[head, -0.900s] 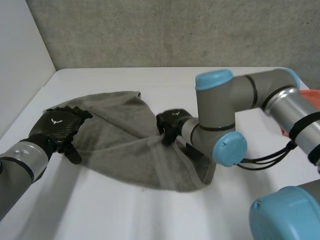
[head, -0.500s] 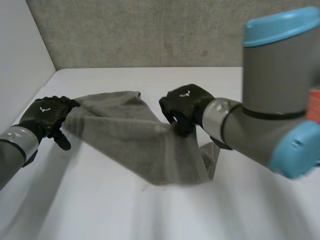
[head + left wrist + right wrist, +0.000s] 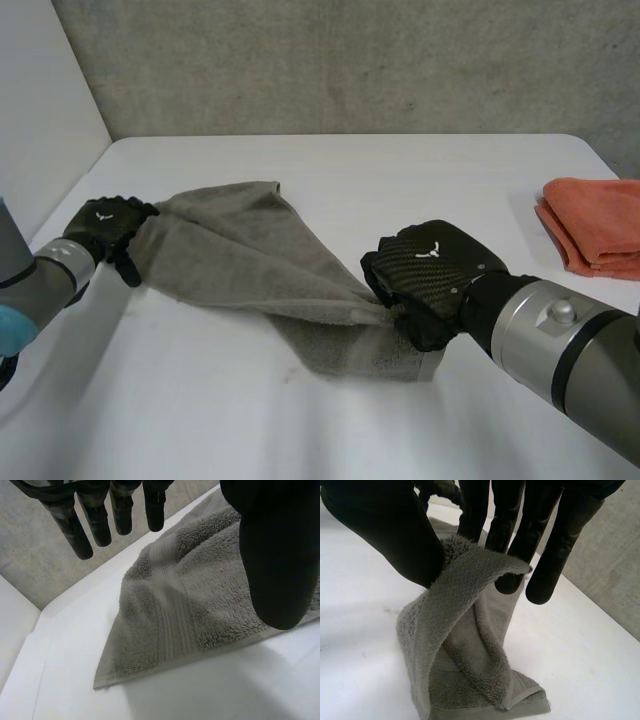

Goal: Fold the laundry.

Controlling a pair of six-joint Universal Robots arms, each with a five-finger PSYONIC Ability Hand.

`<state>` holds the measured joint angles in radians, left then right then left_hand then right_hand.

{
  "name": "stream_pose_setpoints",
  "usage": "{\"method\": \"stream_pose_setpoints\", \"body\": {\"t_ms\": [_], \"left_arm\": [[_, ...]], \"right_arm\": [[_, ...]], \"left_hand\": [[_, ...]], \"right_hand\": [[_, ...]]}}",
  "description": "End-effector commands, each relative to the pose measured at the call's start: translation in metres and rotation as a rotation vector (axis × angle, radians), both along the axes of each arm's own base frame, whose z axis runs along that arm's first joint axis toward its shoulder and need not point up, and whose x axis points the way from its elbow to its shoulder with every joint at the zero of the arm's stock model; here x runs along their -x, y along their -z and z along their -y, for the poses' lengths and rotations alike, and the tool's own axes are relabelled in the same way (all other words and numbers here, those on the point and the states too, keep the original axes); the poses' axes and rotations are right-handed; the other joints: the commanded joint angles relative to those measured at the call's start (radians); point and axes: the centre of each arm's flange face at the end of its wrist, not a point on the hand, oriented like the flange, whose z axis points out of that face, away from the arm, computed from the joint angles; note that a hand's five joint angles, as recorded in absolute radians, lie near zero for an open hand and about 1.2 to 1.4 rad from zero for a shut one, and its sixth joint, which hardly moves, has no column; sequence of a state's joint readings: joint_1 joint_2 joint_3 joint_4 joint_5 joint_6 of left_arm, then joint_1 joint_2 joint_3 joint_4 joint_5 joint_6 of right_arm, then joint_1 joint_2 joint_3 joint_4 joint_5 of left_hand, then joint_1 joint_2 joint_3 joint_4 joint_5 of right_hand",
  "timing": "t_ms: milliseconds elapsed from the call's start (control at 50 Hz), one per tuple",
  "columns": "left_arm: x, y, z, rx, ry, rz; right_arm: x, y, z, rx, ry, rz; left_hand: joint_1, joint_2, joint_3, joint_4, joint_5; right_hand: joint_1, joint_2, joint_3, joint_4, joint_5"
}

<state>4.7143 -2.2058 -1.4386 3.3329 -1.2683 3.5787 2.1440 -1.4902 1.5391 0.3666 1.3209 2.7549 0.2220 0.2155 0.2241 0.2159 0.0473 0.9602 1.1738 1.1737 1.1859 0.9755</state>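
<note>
A grey towel (image 3: 250, 260) lies stretched across the white table (image 3: 420, 170), bunched into a narrow fold at its right end. My right hand (image 3: 430, 275) holds that right end. In the right wrist view its thumb (image 3: 385, 525) and fingers (image 3: 505, 525) pinch a raised fold of the towel (image 3: 465, 645), whose lower part rests crumpled on the table. My left hand (image 3: 100, 225) sits at the towel's left edge. In the left wrist view its fingers (image 3: 90, 520) are straight and spread from the thumb (image 3: 275, 555), above a flat corner of the towel (image 3: 190, 610).
A folded orange cloth (image 3: 595, 225) lies at the table's right edge. A white side wall (image 3: 40, 120) rises to the left of the table and a grey wall (image 3: 350, 60) stands behind it.
My right hand has pulled its end of the towel toward the front right, drawing the cloth into a long strip. My left hand has stayed at the towel's left edge.
</note>
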Motion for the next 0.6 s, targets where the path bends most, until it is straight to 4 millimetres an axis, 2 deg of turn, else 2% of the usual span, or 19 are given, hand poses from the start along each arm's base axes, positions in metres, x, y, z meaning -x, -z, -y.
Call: {"method": "stream_pose_setpoints", "body": {"t_ms": [20,120,240,300,400,420,520,600], "left_arm": [[0.01,0.014,0.004,-0.012,0.0,0.011],[0.015,0.019,-0.009,-0.049,0.017,0.01],[0.012,0.0,-0.017,-0.017,0.012,0.008],[0.008,-0.002,-0.018,-0.018,0.002,0.009],[-0.001,-0.008,-0.017,-0.008,-0.023,0.007],[-0.002,-0.009,-0.018,-0.008,-0.027,0.007],[0.001,-0.007,-0.027,-0.026,-0.016,0.007],[0.006,-0.004,-0.033,-0.04,0.004,0.005]], "right_arm": [[0.001,-0.003,0.0,0.023,0.0,0.021],[-0.001,-0.006,0.004,0.042,0.007,0.046],[0.005,-0.009,0.014,0.06,0.047,0.04],[0.015,-0.012,0.023,0.07,0.092,0.032],[0.043,-0.007,0.036,0.086,0.162,-0.064],[0.054,-0.002,0.039,0.085,0.179,-0.13],[0.086,0.016,0.048,0.05,0.211,-0.327],[0.107,0.02,0.062,0.045,0.252,-0.392]], "left_hand": [[0.035,0.042,0.033,0.042,0.036],[0.123,0.13,0.121,0.129,0.123],[0.159,0.165,0.157,0.165,0.159],[0.165,0.171,0.163,0.171,0.165],[0.165,0.171,0.163,0.171,0.165],[0.162,0.168,0.16,0.168,0.162],[0.156,0.162,0.154,0.162,0.156],[0.15,0.157,0.148,0.156,0.15]], "right_hand": [[0.436,0.222,0.223,0.21,0.246],[0.436,0.222,0.223,0.21,0.246],[0.436,0.222,0.223,0.21,0.246],[0.436,0.222,0.223,0.21,0.246],[0.436,0.222,0.223,0.21,0.246],[0.436,0.222,0.223,0.21,0.246],[0.436,0.222,0.223,0.21,0.246],[0.436,0.222,0.223,0.21,0.246]]}}
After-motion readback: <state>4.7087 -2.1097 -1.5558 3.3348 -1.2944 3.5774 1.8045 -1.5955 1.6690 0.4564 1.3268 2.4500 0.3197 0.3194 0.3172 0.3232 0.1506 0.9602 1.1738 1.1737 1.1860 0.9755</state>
